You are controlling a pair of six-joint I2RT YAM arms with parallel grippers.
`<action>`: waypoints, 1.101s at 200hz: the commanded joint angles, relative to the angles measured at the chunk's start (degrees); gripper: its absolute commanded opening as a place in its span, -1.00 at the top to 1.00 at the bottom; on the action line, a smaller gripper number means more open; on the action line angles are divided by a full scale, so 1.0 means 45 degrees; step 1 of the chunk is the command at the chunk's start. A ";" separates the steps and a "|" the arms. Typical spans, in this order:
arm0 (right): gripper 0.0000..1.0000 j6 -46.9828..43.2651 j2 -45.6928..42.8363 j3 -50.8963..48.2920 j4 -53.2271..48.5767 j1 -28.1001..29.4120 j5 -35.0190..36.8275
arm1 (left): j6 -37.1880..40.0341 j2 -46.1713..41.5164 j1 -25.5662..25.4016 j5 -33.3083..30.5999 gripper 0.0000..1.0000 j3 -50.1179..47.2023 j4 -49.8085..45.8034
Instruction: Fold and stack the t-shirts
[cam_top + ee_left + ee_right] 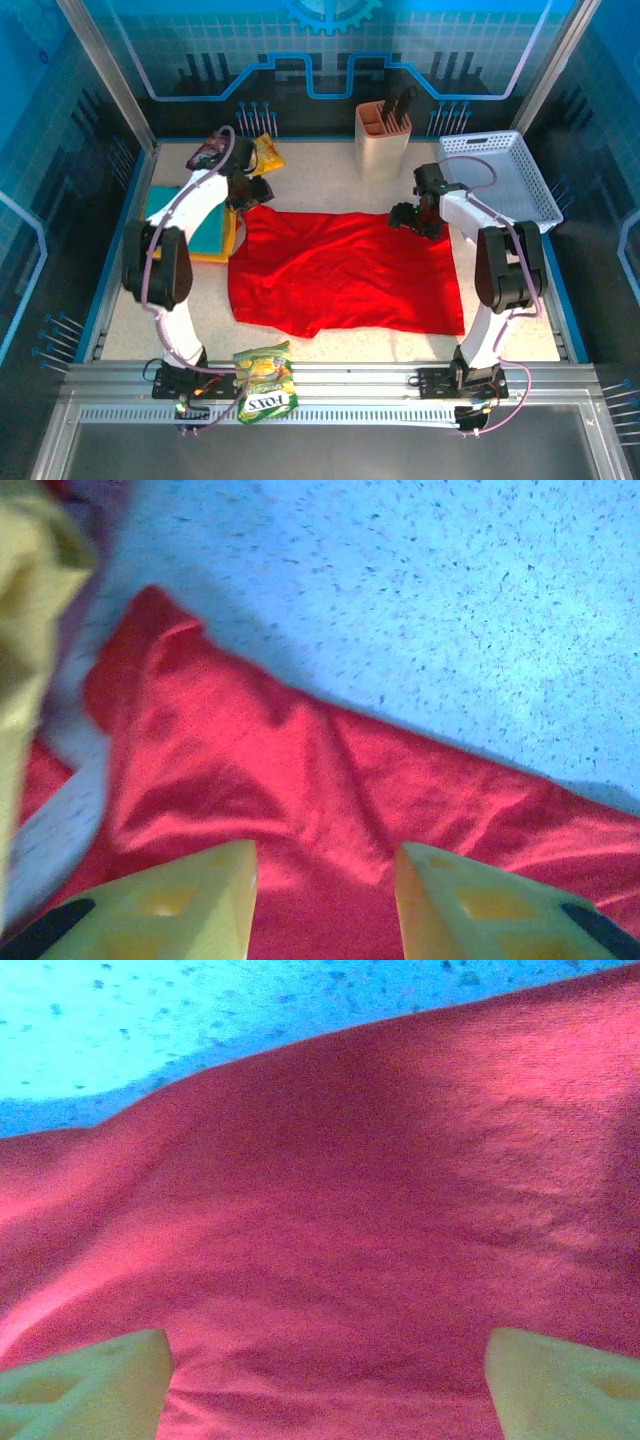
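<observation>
Red shirt [345, 270] – lies spread across the middle of the table [330, 165], rumpled at its far-left corner. Teal shirt [213, 232] – folded, on top of the folded yellow shirt [205, 257], just left of the red one and partly under the left arm.

Left gripper [245, 195] [325, 900]: above the red shirt's far-left corner, jaws moderately apart, nothing between them. Right gripper [405, 215] [325, 1380]: above the far-right corner, jaws wide, nothing held.

Far side: knife block [382, 140], basket [540, 200], packets [265, 152]. Near edge: one packet [265, 380].
</observation>
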 commanded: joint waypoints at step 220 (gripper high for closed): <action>-0.64 -0.0755 0.3126 0.2922 -0.1898 0.0315 0.1992 | -0.0225 0.2938 -0.0858 0.1157 0.29 -0.0555 0.0703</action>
